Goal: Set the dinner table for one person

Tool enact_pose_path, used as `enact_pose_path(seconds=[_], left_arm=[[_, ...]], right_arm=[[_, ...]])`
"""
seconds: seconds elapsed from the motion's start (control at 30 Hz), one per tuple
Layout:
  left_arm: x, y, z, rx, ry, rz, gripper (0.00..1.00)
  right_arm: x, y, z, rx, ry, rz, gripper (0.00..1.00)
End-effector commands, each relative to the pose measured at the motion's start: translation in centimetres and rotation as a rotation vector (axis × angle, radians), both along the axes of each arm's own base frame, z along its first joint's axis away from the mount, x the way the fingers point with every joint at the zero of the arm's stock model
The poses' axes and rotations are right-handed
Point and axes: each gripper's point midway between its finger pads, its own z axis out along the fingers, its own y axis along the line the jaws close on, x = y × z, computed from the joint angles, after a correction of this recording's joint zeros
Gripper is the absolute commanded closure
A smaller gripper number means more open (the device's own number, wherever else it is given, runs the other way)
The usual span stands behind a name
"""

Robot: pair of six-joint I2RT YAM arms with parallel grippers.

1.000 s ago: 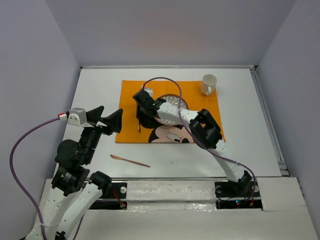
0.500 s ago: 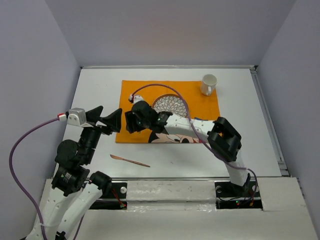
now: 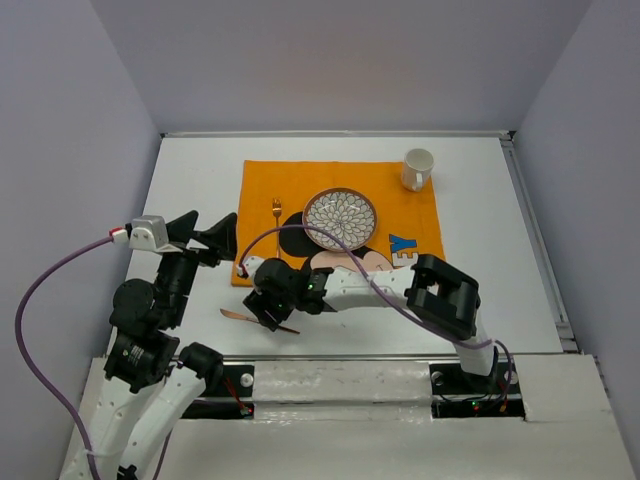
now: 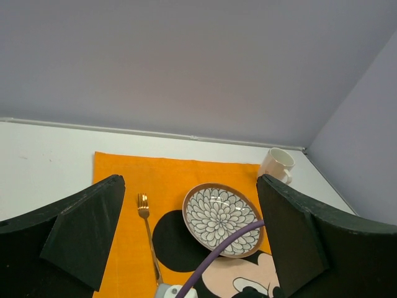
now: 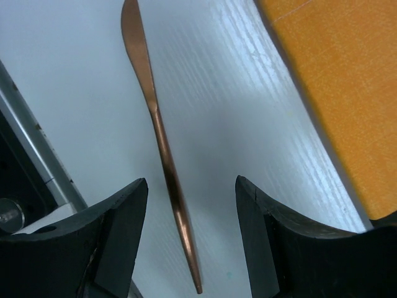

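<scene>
Two claws show, and we see both open. The right gripper (image 3: 268,308) hangs low over the near part of the dinner table (image 3: 190,180), the white top that spreads from the arm bases to the far wall. Its fingers stand spread on either side of the copper knife (image 5: 162,149), clear of it. The knife lies flat on the table, just near of the orange mat (image 3: 265,180). The left gripper (image 3: 205,236) hovers wide and holds nothing, left of the mat. On the mat lie a fork (image 3: 277,225), just left of the patterned plate (image 3: 340,218), and a white mug (image 3: 417,168) at the far right corner.
</scene>
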Motion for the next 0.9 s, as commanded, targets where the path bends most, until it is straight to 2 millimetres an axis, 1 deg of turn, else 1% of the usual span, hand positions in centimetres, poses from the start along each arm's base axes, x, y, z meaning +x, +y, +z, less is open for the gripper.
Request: enact_pose_path(seconds=[0.0,0.07,0.27,0.3,0.33,0.37,0.4,0.43,0.47,0.53,0.57,0.6,0.63,0.7,0.77,0.8,0.83,0.87], left_arm=[[0.4,0.4,0.8,-0.008,-0.038,0.022,0.01],[0.5,0.4,0.8,-0.008,-0.039,0.026,0.01],[0.6,0.5,0.7,-0.006,-0.035,0.027,0.01],[0.7,0.4,0.7,-0.007,-0.035,0.026,0.01],[0.7,0.5,0.8,-0.008,-0.036,0.029,0.01],[0.7,0.6,0.8,-0.006,-0.036,0.031,0.01],[0.7,0.6,0.7,-0.007,-0.035,0.031,0.01],[0.7,0.6,0.8,-0.007,-0.036,0.033,0.01],[0.7,0.6,0.7,-0.005,-0.035,0.034,0.01],[0.7,0.7,0.8,-0.008,-0.036,0.037,0.01],[0.7,0.7,0.8,-0.008,-0.036,0.039,0.01],[0.7,0.8,0.7,-0.007,-0.036,0.043,0.01],[0.7,0.9,0.7,-0.008,-0.036,0.045,0.01],[0.7,1.1,0.7,-0.012,-0.036,0.058,0.01],[0.7,1.4,0.8,-0.019,-0.039,0.071,0.01],[0.6,1.6,0.9,-0.02,-0.04,0.079,0.01],[0.7,1.7,0.9,-0.022,-0.039,0.083,0.01],[0.6,1.7,0.8,-0.024,-0.039,0.084,0.01]], right_arm=[[-1.0,0.3,-0.4,-0.029,-0.049,0.071,0.36],[-1.2,-0.1,-1.0,-0.059,-0.065,0.066,0.37],[-3.1,-0.7,-2.5,-0.107,-0.068,0.084,0.39],[-3.5,-0.8,-2.8,-0.12,-0.08,0.085,0.42],[-3.3,-0.9,-3.0,-0.128,-0.089,0.079,0.46],[-3.8,-0.8,-3.2,-0.133,-0.095,0.086,0.54],[-3.6,-0.9,-3.4,-0.141,-0.1,0.078,0.64],[-3.9,-0.9,-3.9,-0.155,-0.107,0.081,0.8],[-4.4,-0.9,-4.2,-0.162,-0.104,0.092,0.86],[-4.3,-0.8,-4.5,-0.17,-0.106,0.086,1.0],[-4.7,-0.7,-4.5,-0.169,-0.105,0.09,1.0],[-4.4,-0.7,-3.8,-0.158,-0.116,0.073,1.0],[-4.2,-0.7,-3.8,-0.16,-0.128,0.063,1.0],[-3.2,-0.6,-1.6,-0.116,-0.177,0.02,1.0],[-2.7,-0.7,-0.2,-0.088,-0.204,-0.008,1.0],[-1.5,-0.9,1.5,-0.059,-0.226,-0.06,1.0],[-1.3,-1.0,2.3,-0.044,-0.233,-0.076,1.0],[-0.5,-1.4,3.1,-0.029,-0.237,-0.105,1.0]])
